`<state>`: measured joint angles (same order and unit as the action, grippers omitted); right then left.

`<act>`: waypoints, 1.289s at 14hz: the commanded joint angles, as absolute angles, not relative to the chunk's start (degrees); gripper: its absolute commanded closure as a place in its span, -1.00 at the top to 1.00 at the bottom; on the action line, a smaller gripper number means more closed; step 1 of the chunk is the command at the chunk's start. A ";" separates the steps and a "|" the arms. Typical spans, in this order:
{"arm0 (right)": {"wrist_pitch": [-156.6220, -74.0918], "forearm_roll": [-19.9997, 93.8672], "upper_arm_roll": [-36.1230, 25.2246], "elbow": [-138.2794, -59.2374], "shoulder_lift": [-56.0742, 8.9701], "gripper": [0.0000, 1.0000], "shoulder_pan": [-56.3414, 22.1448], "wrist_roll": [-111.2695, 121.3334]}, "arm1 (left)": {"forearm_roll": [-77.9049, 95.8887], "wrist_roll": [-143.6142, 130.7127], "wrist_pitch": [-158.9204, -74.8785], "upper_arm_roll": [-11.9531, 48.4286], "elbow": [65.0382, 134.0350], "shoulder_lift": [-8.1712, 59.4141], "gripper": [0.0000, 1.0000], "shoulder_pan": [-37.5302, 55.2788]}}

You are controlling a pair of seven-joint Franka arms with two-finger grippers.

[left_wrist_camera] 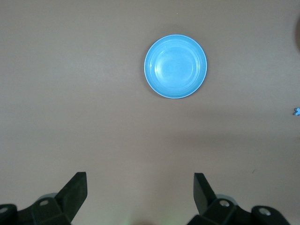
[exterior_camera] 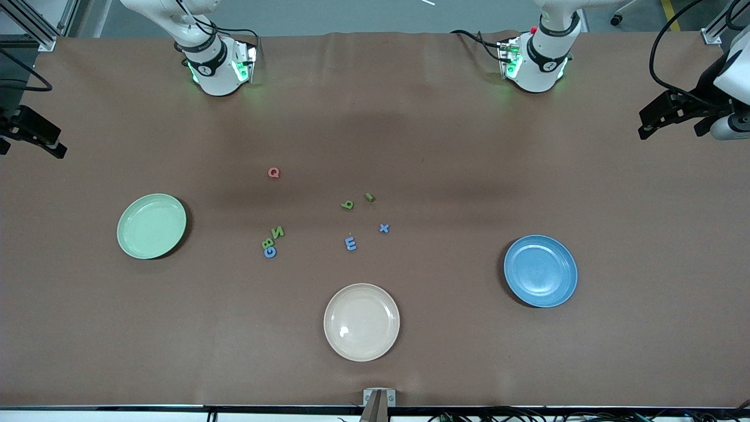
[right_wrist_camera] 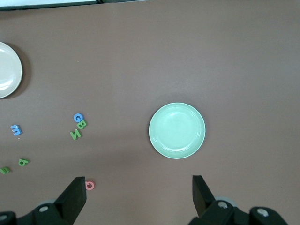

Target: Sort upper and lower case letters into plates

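Note:
Several small toy letters lie loose mid-table. A pink Q [exterior_camera: 273,172] lies nearest the robots' bases. Green N [exterior_camera: 278,232], green B [exterior_camera: 268,242] and blue G [exterior_camera: 270,252] cluster together. Green b [exterior_camera: 347,204], a green i [exterior_camera: 370,197], a blue x [exterior_camera: 384,228] and a blue m [exterior_camera: 350,242] lie toward the left arm's end. The pale green plate [exterior_camera: 152,225] and the blue plate [exterior_camera: 540,271] hold nothing. My left gripper [left_wrist_camera: 140,180] hangs open high over bare table by the blue plate [left_wrist_camera: 175,66]. My right gripper [right_wrist_camera: 139,183] hangs open high above the table by the green plate [right_wrist_camera: 177,130].
A cream-beige plate [exterior_camera: 361,322] sits near the table's front edge, nearer the front camera than the letters. The brown table cover [exterior_camera: 445,146] lies bare between the letters and the robots' bases [exterior_camera: 220,67].

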<state>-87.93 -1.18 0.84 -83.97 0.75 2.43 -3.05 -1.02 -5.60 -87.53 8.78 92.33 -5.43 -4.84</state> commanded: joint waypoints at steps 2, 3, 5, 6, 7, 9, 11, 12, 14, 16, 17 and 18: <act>-87.36 -0.70 1.32 -83.76 0.97 1.00 3.08 -2.46 | -2.02 -3.96 -87.10 9.23 91.50 -5.27 1.00 -5.36; -87.36 -0.70 1.32 -83.76 0.97 1.00 3.08 -2.46 | -1.93 -3.96 -87.10 9.23 91.49 -5.19 1.00 -5.36; -87.36 -0.70 1.32 -83.76 0.97 1.00 3.08 -2.46 | -1.50 -4.04 -87.10 9.23 90.10 -3.09 1.00 -4.93; -87.36 -0.70 1.32 -83.76 0.97 1.00 2.99 -2.55 | -1.32 -4.74 -87.10 9.40 88.26 -0.99 1.00 -4.31; -87.36 -0.70 1.32 -83.76 0.97 1.00 2.99 -2.55 | -1.23 -5.36 -87.10 10.36 87.63 0.69 1.00 -3.00; -87.36 -0.62 1.49 -83.85 0.88 1.00 2.73 -2.55 | -1.58 -9.29 -87.71 11.51 87.63 3.94 1.00 -0.10; -87.80 -0.70 1.50 -83.85 0.36 1.00 -0.07 -3.34 | -1.93 -16.32 -90.77 11.69 87.54 7.19 1.00 3.32; -88.06 -0.88 1.49 -83.85 -0.52 1.00 -1.57 -3.34 | -2.19 -18.09 -92.88 11.60 87.54 8.43 1.00 5.51; -88.15 -0.88 1.49 -83.76 -2.89 1.00 -4.12 -3.25 | -3.07 -21.34 -94.39 11.60 87.80 10.71 1.00 8.34; -88.76 -1.23 1.49 -83.76 -5.52 1.00 -6.93 -3.25 | -4.04 -23.63 -94.48 11.69 87.80 13.35 1.00 11.41; -89.99 -1.23 1.49 -83.76 -6.84 1.00 -7.90 -3.25 | -4.65 -24.08 -94.57 11.69 87.80 14.49 1.00 12.38; -90.52 -1.14 1.49 -83.76 -7.55 1.00 -8.78 -3.16 | -5.53 -24.17 -94.83 11.69 87.63 15.72 1.00 13.87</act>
<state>-89.61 -1.21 1.86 -84.11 -5.92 -7.09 -3.11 -3.50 -23.08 -95.01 11.87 89.66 13.07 11.80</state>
